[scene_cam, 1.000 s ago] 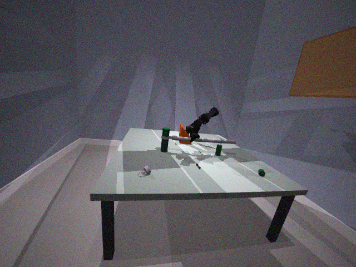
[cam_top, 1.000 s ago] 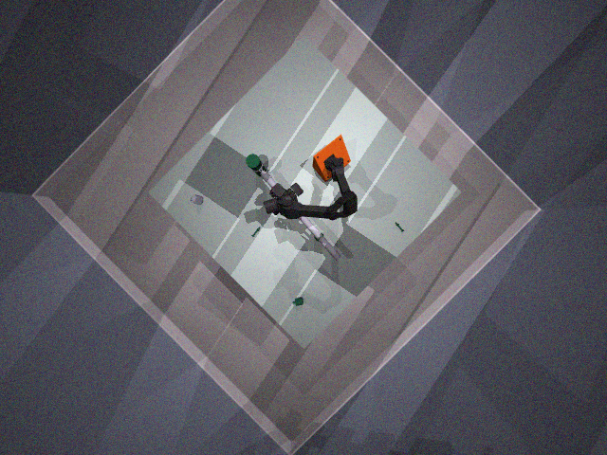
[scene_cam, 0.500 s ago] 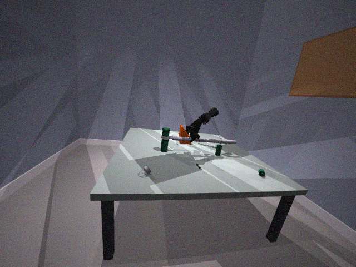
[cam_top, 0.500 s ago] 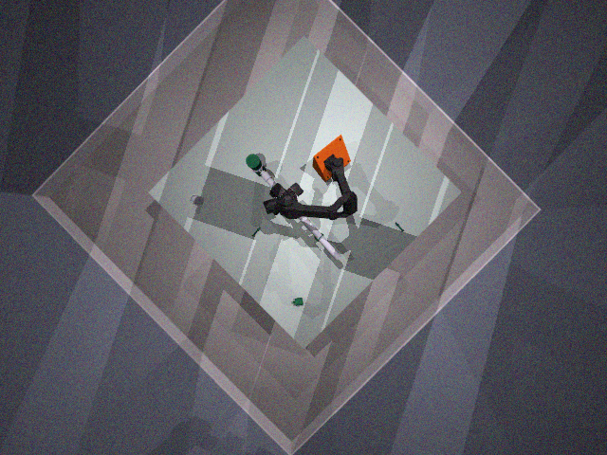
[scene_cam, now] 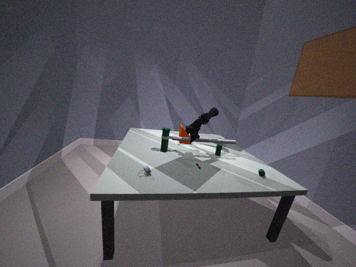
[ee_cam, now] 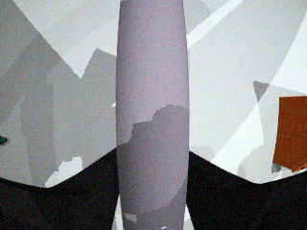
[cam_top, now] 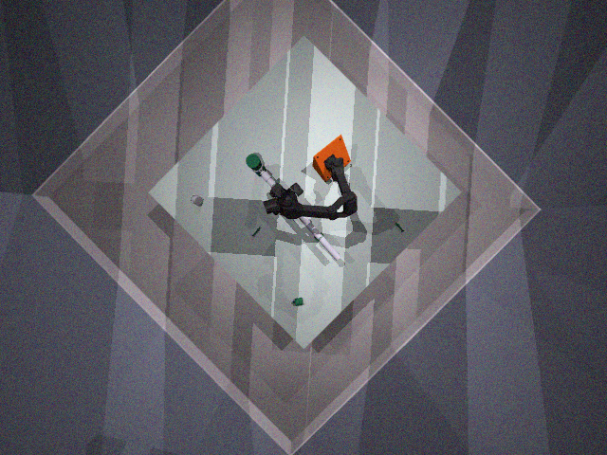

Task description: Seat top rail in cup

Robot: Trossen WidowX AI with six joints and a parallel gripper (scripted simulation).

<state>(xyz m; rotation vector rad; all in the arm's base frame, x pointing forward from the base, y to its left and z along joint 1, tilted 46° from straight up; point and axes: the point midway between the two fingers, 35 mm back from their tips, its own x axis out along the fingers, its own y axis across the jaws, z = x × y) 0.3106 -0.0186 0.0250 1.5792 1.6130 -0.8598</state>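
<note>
You are working well in from the edges of the table (cam_top: pixel 303 73) (scene_cam: pixel 172 196) (ee_cam: pixel 225 62), with bare surface lying between the big post (cam_top: pixel 254 160) (scene_cam: pixel 164 146) and the nearest rim. A loose grey fitting (cam_top: pixel 196 200) (scene_cam: pixel 147 169) is lying nearer an edge, and a green piece (cam_top: pixel 298 301) (scene_cam: pixel 261 172) is sitting toward one corner, both apart from your gripper (cam_top: pixel 285 196) (scene_cam: pixel 193 139) (ee_cam: pixel 153 192). On the other side, the orange base (cam_top: pixel 338 147) (scene_cam: pixel 181 134) (ee_cam: pixel 290 129) is standing near the rail, so room there is narrowing. Your claw is gripping the rail (cam_top: pixel 325 246) (scene_cam: pixel 207 140) (ee_cam: pixel 153 72), which is running lengthwise between the two dark fingers. One end is pointing at the brace band (scene_cam: pixel 164 138) high on the big post; the other is extending past the small post (scene_cam: pixel 218 149). You cannot tell here whether the cut end is sitting fully in its cup.
</note>
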